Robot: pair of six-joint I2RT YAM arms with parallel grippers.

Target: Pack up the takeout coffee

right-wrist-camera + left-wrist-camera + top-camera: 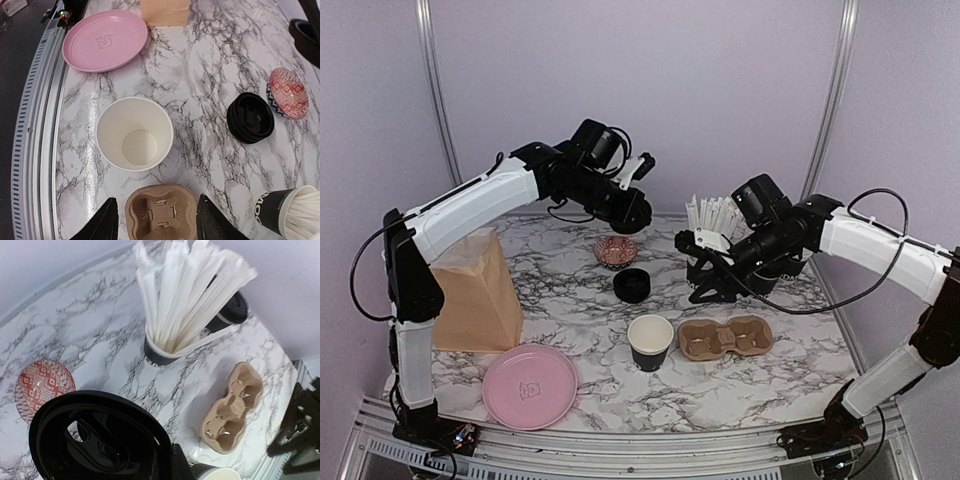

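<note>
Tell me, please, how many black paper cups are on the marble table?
2. An empty black paper cup stands near the front, left of the brown pulp two-hole carrier. A black paper cup full of white straws stands at the back right. Others may be hidden.

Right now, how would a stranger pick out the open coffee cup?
On the marble table, look toward the near edge, between the pink plate and the brown two-hole carrier. The small black paper cup stands upright beside the carrier. Unlike the black cup at the back, stuffed with white straws, it is empty, lidless and cream inside.
</note>
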